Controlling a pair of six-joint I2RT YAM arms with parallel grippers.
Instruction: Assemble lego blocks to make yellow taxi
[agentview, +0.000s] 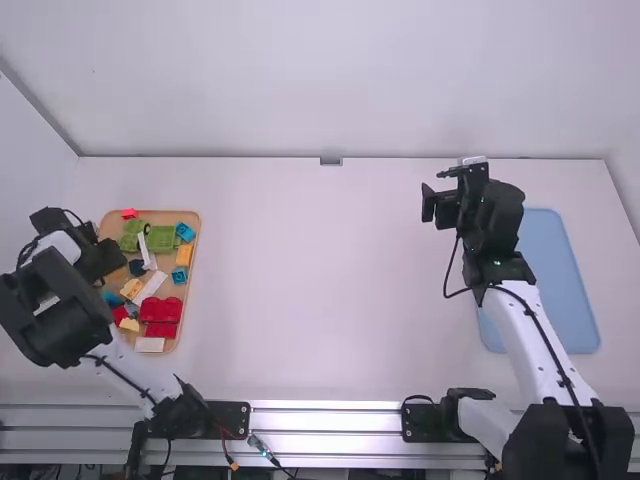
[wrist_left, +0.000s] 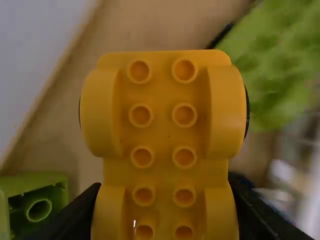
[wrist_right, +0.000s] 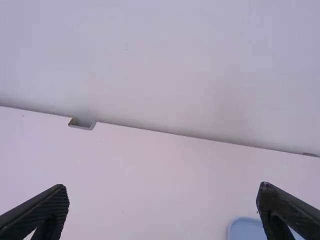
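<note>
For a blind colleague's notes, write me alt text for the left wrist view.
A yellow toy block with two rows of hollow round studs and bulging rounded sides is held between the black fingers of the left end effector. Behind it lies a tan tray, with a green block and a bumpy green piece to either side.

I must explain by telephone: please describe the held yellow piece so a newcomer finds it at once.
Start at the tan tray on the left side, then the left gripper above it. Its fingers hold the yellow piece, with two rows of tubes. Unlike the green blocks below, it bulges roundly on both sides.
</note>
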